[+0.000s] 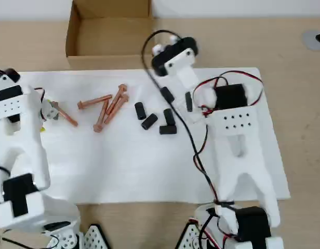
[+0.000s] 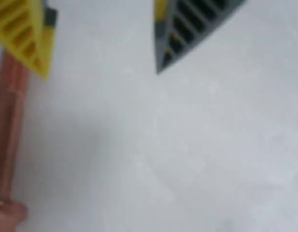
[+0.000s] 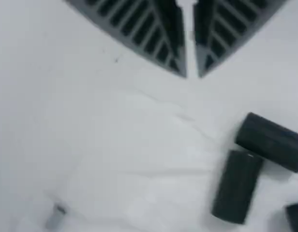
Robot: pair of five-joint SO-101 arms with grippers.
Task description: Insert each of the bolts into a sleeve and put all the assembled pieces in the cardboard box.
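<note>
Nothing assembled — bolts (image 1: 105,106) and sleeves (image 1: 149,120) lie loose, cardboard box (image 1: 71,39) looks empty. The left pincer (image 2: 100,72) spread beside a bolt; the right pincer (image 3: 191,75) pressed together — gripping nothing.

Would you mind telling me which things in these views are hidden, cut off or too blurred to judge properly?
High view: the cardboard box is cut by the top edge, so its far end is unseen.
Left wrist view: the bolt is blurred, cut by the frame edge, and covered at one end by the yellow finger of the left end effector.
Right wrist view: one sleeve is cut off by the frame edge.
</note>
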